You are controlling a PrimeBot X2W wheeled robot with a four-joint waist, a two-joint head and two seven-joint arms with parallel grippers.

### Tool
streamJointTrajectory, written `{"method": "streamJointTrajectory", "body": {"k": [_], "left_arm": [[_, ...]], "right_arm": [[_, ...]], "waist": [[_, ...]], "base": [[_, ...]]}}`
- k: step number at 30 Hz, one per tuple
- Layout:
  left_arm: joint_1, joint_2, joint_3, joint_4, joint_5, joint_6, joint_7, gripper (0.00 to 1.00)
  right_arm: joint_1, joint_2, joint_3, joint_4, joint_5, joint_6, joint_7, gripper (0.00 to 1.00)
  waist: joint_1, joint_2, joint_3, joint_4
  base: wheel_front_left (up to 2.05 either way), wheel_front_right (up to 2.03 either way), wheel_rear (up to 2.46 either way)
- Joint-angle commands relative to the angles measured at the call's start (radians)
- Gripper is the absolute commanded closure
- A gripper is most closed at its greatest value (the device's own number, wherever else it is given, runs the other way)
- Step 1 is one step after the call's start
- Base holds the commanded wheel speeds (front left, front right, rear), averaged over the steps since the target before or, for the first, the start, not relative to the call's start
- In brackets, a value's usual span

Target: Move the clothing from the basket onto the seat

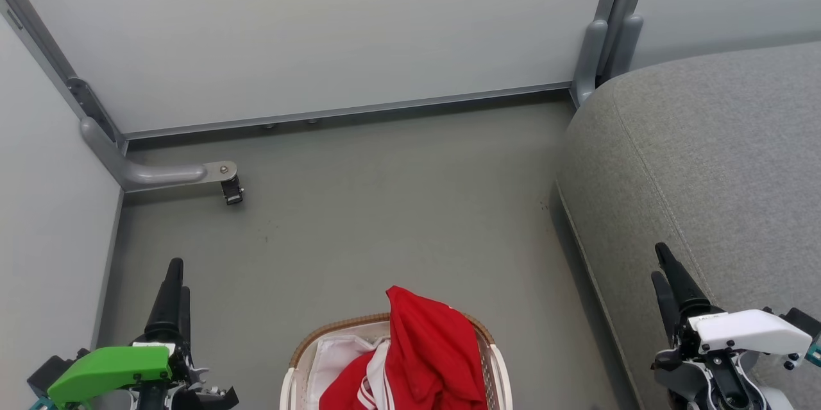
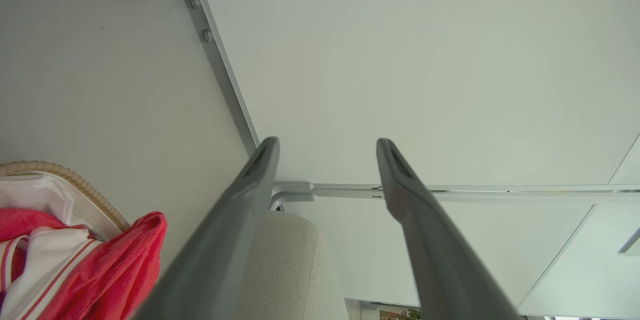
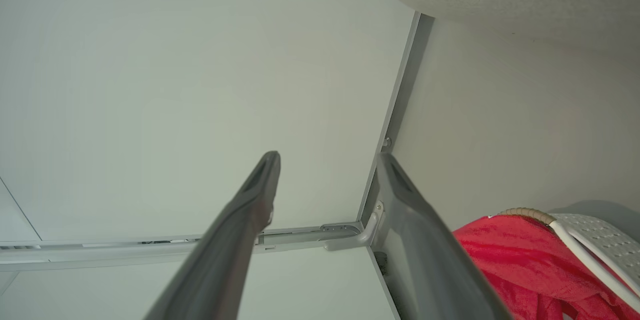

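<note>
Left gripper [image 1: 178, 275] and right gripper [image 1: 659, 261] spread, empty, flanking near basket [image 1: 333, 326], ready for clothing [image 1: 430, 346]; seat [image 1: 705, 140] right.

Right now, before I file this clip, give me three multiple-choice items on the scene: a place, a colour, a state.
1. The seat stands on which side of the basket? A. the robot's left B. the robot's right C. behind the robot
2. The clothing in the basket is mainly: A. blue B. green C. red
3. The left gripper and the right gripper are: A. both open B. both shut on cloth C. one open, one shut
Key: 1 B, its grey cushion lies at the head view's right; 2 C, red cloth with white stripes hangs over the rim; 3 A, each wrist view shows jaws apart, nothing between.
</note>
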Motion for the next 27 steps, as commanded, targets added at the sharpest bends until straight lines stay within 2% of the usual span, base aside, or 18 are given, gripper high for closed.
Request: {"method": "streamJointTrajectory", "body": {"k": [1, 16, 27], "left_arm": [[-0.031, 0.022, -0.010, -0.011, 0.036, -0.002, -0.013, 0.00], [-0.042, 0.041, -0.021, -0.014, 0.343, -0.002, -0.077, 0.00], [-0.040, 0.056, -0.042, -0.017, 0.588, -0.003, -0.118, 0.00]], "right_arm": [[-0.036, -0.011, 0.006, -0.015, -0.043, 0.000, -0.013, 0.00], [-0.067, -0.016, 0.058, -0.021, -0.337, 0.000, -0.076, 0.00], [-0.081, -0.022, 0.092, -0.013, -0.593, 0.000, -0.118, 0.00]], "waist": [[0.0000, 0.0000, 0.001, 0.000], [0.0000, 0.0000, 0.009, 0.000], [0.0000, 0.0000, 0.012, 0.001]], "base": [[0.00, 0.00, 0.00], [0.00, 0.00, 0.00], [0.00, 0.00, 0.00]]}}
